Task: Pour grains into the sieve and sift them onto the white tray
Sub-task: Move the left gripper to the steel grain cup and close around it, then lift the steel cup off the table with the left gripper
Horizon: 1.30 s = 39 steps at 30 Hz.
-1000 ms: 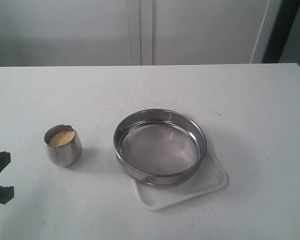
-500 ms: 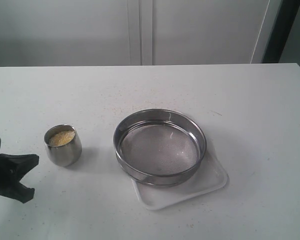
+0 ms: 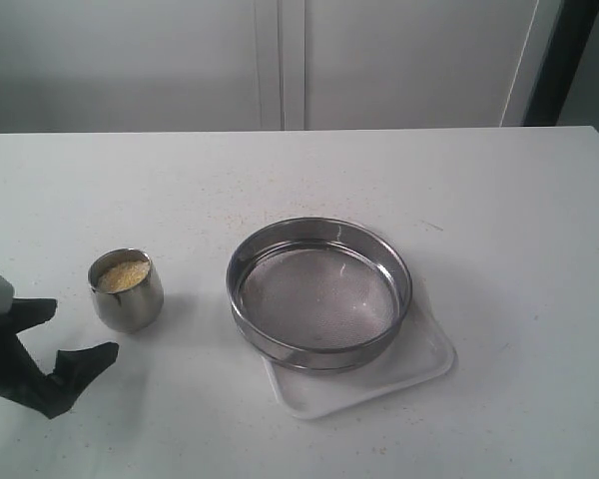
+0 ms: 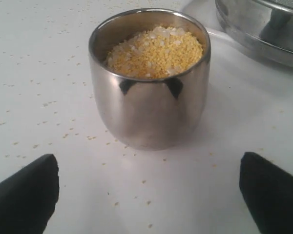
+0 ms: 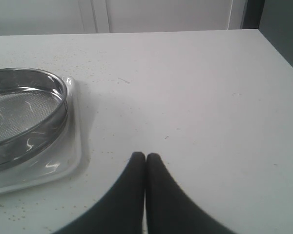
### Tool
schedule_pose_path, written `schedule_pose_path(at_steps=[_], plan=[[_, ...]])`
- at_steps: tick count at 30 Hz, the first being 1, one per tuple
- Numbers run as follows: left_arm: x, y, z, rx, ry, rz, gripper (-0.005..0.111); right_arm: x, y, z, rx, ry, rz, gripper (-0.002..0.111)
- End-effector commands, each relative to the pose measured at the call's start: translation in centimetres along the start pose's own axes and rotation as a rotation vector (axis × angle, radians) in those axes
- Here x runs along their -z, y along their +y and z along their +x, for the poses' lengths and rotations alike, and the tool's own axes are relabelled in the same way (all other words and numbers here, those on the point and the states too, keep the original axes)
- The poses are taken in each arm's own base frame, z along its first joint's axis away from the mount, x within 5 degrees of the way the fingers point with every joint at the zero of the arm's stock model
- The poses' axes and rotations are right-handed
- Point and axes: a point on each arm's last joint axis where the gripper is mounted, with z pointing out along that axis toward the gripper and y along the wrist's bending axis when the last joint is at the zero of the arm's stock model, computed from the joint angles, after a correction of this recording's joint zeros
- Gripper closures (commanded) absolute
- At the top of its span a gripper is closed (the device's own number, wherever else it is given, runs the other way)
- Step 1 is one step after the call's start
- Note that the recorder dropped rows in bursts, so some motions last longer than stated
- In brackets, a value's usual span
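We have the left gripper [image 3: 86, 326] spread wide and empty, low over the desk [image 3: 499, 200], on the far side of the steel cup [image 3: 127, 299] from the sieve [image 3: 399, 269]. The cup stands well apart from the sieve and holds the grains [image 4: 156, 51]. The sieve is empty and rests on the white tray [image 3: 419, 364]. The right gripper [image 5: 145, 157] is pressed together, holding nothing, on the side of the sieve away from the cup.

We judge the grasp to be the risky step. The cup is full to just below the rim and its polished wall is rounded. If one finger arrives first, it may shove or tip the cup and spill grains toward the sieve. A weak pinch may let it slip.

The sieve also sits off-centre. Part of its ring overhangs the tray's edge on the side toward the cup. Grains sifted there would likely land on the desk.

The left wrist view shows pale grains mixed with yellow, and loose specks around the cup. The exterior view gives only a yellowish patch, but it alone shows the sieve's overhang whole. Only the right wrist view shows the right gripper.
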Motion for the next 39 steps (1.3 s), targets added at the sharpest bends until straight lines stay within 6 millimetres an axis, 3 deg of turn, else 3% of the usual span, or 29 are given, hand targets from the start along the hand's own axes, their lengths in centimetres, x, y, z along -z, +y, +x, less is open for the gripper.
schedule_pose_path(at_steps=[1,9,16,29,39], plan=[[-0.1,-0.2,-0.1,-0.008,-0.006,0.018,0.002,0.0,0.0,0.1,0.0,-0.011,-0.001,0.108],[-1.1,0.8,-1.4,-0.028,-0.051,0.042,0.002,0.0,0.0,0.1,0.0,-0.011,-0.001,0.108],[-2.6,1.5,-1.1,-0.033,-0.04,0.08,0.002,0.0,0.0,0.1,0.0,-0.011,-0.001,0.108],[-6.0,1.3,-2.5,-0.072,-0.083,0.119,0.002,0.0,0.0,0.1,0.0,-0.011,-0.001,0.108],[-7.4,1.8,-2.1,-0.067,-0.075,0.126,0.002,0.0,0.0,0.1,0.0,-0.011,-0.001,0.108]])
